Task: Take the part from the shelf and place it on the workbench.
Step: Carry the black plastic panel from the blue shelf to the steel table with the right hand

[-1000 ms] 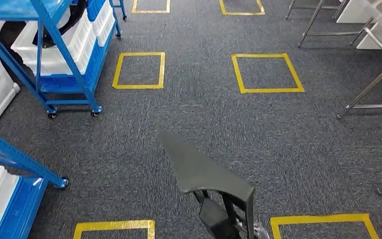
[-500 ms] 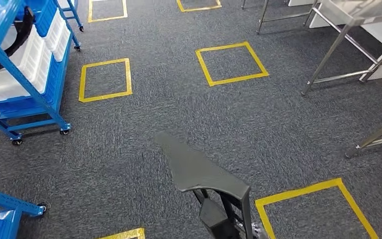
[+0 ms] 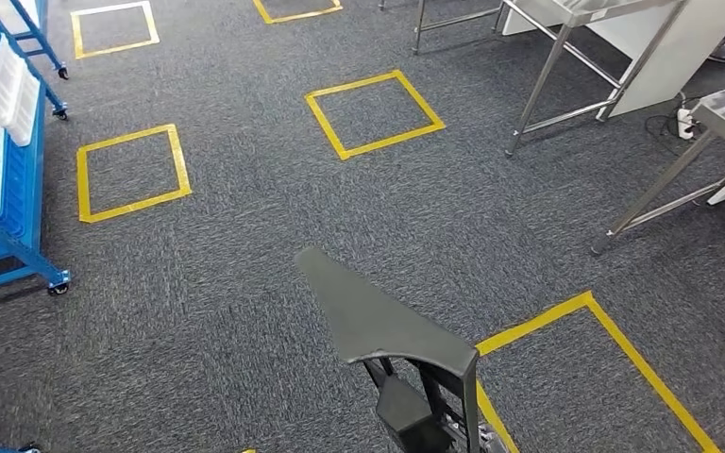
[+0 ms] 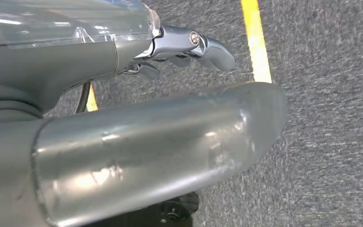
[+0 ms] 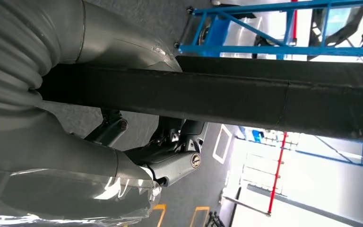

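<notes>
Grey carpet (image 3: 245, 283) marked with yellow tape squares (image 3: 375, 115) fills the head view, with a blue shelf (image 3: 5, 160) holding white bins at the left edge and steel tables (image 3: 623, 57) on thin legs at the upper right. Low in the centre of the frame, the dark grey part (image 3: 378, 316), a flat tapering panel, juts forward above the floor, carried by the right hand (image 5: 123, 137), whose thumb and darker fingers clamp the part's black edge in the right wrist view. At the left wrist, the left hand (image 4: 179, 52) hangs over the carpet with its fingers curled in, holding nothing.
</notes>
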Action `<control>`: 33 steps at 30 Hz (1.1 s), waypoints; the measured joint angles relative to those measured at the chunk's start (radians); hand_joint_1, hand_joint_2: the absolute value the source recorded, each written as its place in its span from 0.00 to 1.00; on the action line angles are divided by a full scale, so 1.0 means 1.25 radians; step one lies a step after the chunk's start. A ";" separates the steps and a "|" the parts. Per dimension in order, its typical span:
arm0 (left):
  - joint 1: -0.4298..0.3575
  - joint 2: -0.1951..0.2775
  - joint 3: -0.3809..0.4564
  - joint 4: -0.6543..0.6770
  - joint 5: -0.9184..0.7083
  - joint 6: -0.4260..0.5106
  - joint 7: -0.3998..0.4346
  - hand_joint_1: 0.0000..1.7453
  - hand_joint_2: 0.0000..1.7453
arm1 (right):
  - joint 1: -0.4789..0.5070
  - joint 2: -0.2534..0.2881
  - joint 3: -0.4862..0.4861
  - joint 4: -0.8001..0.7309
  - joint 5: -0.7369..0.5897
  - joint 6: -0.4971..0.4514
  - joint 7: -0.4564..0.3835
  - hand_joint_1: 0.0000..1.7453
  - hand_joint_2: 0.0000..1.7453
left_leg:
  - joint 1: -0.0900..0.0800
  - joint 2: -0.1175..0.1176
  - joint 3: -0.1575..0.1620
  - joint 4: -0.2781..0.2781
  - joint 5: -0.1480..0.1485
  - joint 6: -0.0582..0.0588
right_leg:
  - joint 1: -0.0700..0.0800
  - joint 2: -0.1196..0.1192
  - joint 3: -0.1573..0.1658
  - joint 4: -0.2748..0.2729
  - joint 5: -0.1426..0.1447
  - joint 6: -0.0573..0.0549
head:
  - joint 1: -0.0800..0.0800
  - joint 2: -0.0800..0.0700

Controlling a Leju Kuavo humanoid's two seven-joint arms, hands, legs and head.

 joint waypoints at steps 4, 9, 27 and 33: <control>0.004 0.000 0.000 0.000 0.000 0.000 0.001 0.00 0.00 | -0.001 0.001 0.000 0.001 0.001 0.000 0.001 1.00 1.00 | -0.005 0.047 -0.002 -0.003 0.000 0.007 | -0.005 -0.056 -0.081 0.171 -0.081 0.008 | 0.000 0.000; 0.003 -0.001 0.000 0.000 -0.001 -0.002 0.001 0.00 0.00 | 0.000 0.001 0.000 0.003 0.001 -0.002 0.002 1.00 1.00 | -0.009 0.098 0.008 -0.002 -0.010 -0.004 | -0.002 -0.110 0.015 0.002 0.006 0.004 | 0.000 0.000; 0.002 -0.001 0.000 0.000 -0.002 -0.002 0.004 0.00 0.00 | 0.004 0.001 -0.001 0.005 0.001 -0.005 0.002 1.00 1.00 | 0.000 -0.040 -0.007 0.022 -0.016 -0.024 | -0.003 0.042 0.021 -0.027 0.016 -0.008 | 0.000 0.000; 0.004 -0.002 0.000 0.000 -0.002 -0.002 0.004 0.00 0.00 | 0.006 0.005 -0.001 0.005 0.002 -0.009 0.002 1.00 1.00 | 0.001 0.027 -0.002 0.002 -0.005 0.004 | -0.003 -0.041 -0.050 0.106 -0.058 0.008 | 0.000 0.000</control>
